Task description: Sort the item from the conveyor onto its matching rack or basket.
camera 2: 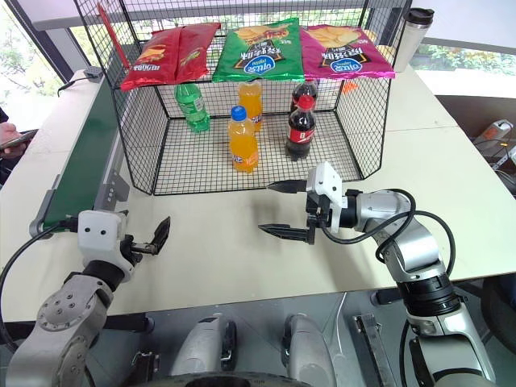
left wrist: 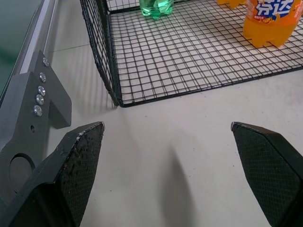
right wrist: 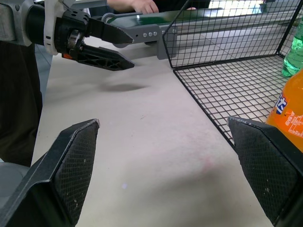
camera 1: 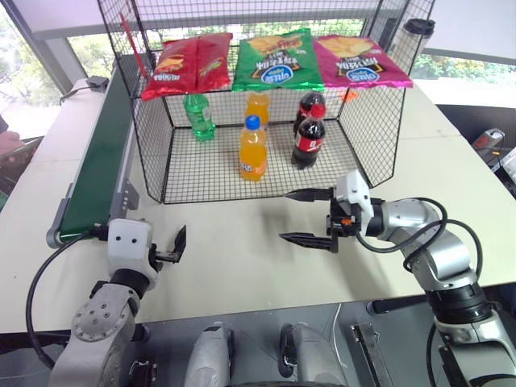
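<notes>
From the head camera, the clear green plastic soda bottle stands upright on the mesh floor in the far left corner of the large black wire-mesh basket, well beyond the left gripper and apart from it. Its cap is hidden behind the red chip bag lying on the upper wire rack. The left gripper hovers over the pale table, its two black fingers spread wide and empty, just beside the near end of the long dark green conveyor belt. The right gripper points toward the left one, its fingers parted and holding nothing; the orange soda bottle with a blue cap and the dark cola bottle with a red cap stand just past it.

The left wrist camera shows textured black pads far apart, with the grey metal conveyor bracket beside one and the green bottle's ribbed base ahead.

The right wrist camera shows cross-hatched pads spread, with the orange bottle's label near one.
</notes>
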